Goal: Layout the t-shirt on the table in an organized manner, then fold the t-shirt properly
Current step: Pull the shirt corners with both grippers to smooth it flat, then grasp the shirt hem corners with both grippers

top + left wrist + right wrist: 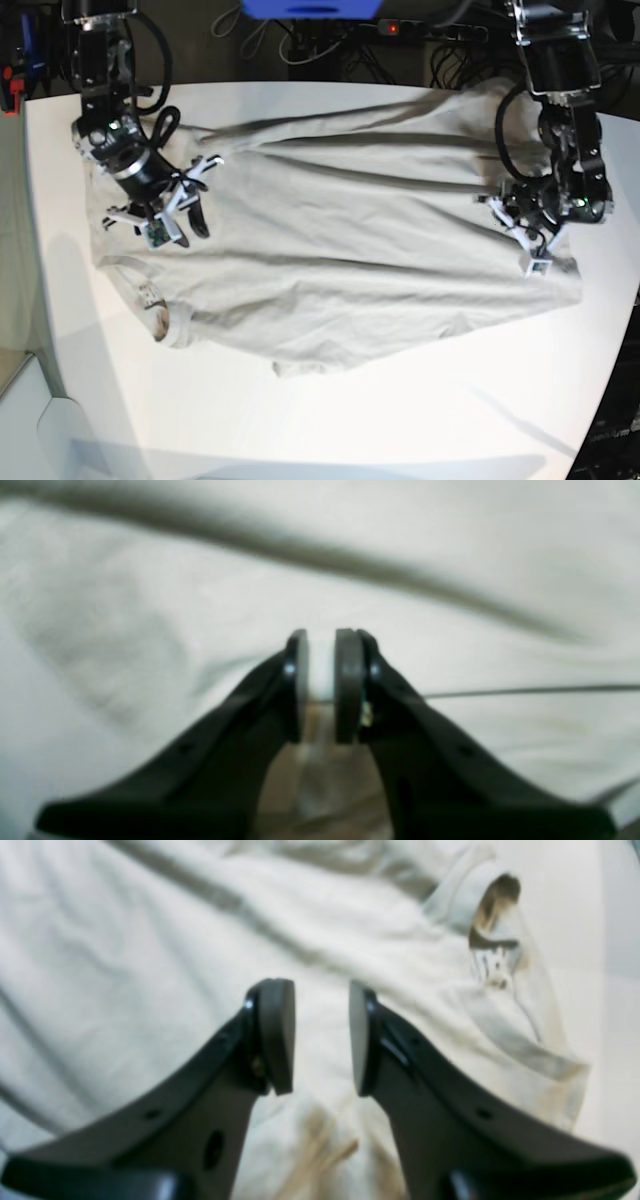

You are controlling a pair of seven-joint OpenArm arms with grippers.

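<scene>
Spreading stage: t-shirt [340, 270] lies wrinkled across the table [330, 420]. Left gripper [321, 682] pads are pinched on a fabric fold between them. Right gripper [321, 1037] fingers stand apart above cloth, collar beyond them. Pull outward slowly, keeping fabric low.

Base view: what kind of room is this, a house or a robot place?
Most likely a robot lab or workshop, not a home. Two robot arms lean over a t-shirt spread on a big white table, and tangled cables and a power strip lie behind it.
</scene>
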